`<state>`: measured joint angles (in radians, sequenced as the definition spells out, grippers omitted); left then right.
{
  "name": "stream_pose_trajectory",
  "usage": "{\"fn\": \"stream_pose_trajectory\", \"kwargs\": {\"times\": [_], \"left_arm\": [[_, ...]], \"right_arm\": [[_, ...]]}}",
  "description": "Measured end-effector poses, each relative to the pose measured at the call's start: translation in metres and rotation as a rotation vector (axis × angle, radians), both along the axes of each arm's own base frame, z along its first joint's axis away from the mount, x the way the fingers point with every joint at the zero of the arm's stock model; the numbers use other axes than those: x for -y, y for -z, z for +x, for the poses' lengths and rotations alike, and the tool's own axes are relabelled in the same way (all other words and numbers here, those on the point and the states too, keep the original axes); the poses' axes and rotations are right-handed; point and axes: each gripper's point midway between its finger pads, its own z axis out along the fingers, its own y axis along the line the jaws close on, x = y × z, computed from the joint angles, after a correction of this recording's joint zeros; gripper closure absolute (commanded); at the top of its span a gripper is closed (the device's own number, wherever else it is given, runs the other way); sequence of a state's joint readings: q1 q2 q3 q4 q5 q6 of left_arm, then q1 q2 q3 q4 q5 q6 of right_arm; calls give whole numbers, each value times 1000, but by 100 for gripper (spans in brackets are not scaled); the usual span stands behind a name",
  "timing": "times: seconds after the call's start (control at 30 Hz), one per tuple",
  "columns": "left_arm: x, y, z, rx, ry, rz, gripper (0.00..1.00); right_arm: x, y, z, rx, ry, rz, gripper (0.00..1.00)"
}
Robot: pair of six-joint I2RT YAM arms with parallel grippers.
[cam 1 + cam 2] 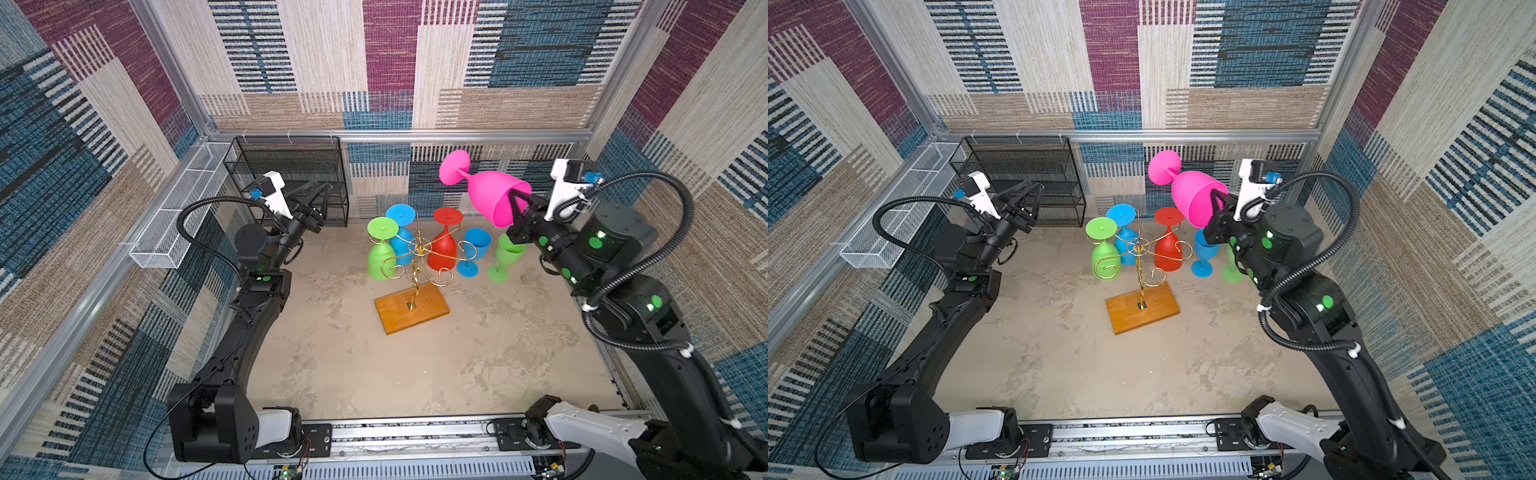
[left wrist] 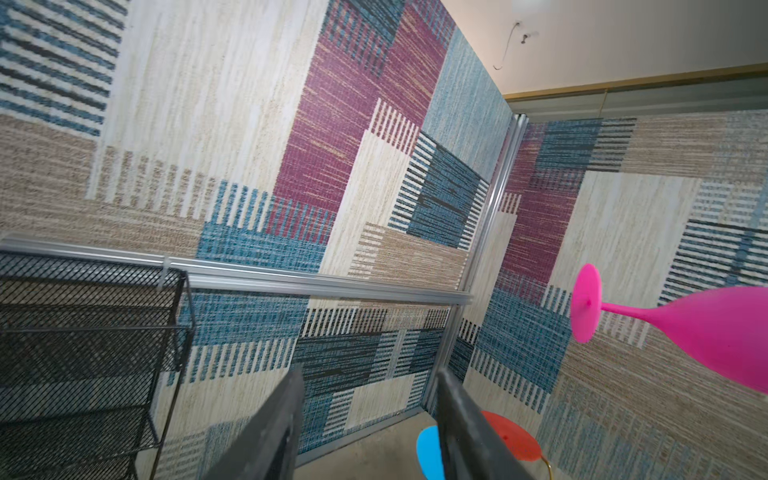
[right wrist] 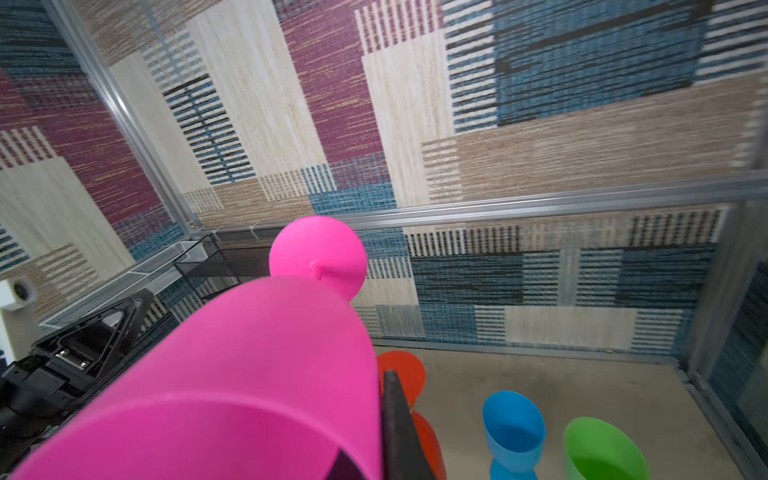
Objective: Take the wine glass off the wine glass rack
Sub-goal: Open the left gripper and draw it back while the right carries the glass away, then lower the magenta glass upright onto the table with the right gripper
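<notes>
A pink wine glass (image 1: 488, 193) (image 1: 1194, 195) hangs tilted in the air, foot toward the back wall, up and to the right of the wine glass rack (image 1: 419, 249) (image 1: 1139, 248). My right gripper (image 1: 517, 205) (image 1: 1219, 205) is shut on its rim; in the right wrist view one finger (image 3: 397, 419) lies against the outside of the bowl (image 3: 249, 374). The rack is gold wire on a wooden base (image 1: 411, 309), with a green (image 1: 381, 259), a blue (image 1: 401, 241) and a red glass (image 1: 442, 249) hanging from it upside down. My left gripper (image 1: 320, 188) (image 2: 370, 374) stands open and holds nothing, raised at the left.
A blue glass (image 1: 476, 245) and a green glass (image 1: 509, 253) stand upright on the table right of the rack, under my right gripper. A black mesh shelf unit (image 1: 291, 174) stands at the back left behind my left gripper. A white wire basket (image 1: 178, 216) runs along the left wall.
</notes>
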<state>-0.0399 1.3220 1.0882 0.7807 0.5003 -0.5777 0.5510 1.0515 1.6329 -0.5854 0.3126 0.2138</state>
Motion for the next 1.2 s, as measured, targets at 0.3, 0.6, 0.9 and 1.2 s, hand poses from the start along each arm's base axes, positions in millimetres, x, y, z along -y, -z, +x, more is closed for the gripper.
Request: {"fn": "stream_pose_trajectory", "kwargs": {"times": [0.3, 0.6, 0.9, 1.2], "left_arm": [[-8, -8, -1, -68, -5, 11, 41], [-24, 3, 0, -231, -119, 78, 38], [-40, 25, -4, -355, -171, 80, 38], [-44, 40, -11, -416, -183, 80, 37]], "right_arm": [[57, 92, -24, -317, 252, -87, 100], [75, 189, -39, -625, 363, -218, 100], [62, 253, -34, -799, 339, -309, 100], [45, 309, -4, -911, 264, -326, 100]]}}
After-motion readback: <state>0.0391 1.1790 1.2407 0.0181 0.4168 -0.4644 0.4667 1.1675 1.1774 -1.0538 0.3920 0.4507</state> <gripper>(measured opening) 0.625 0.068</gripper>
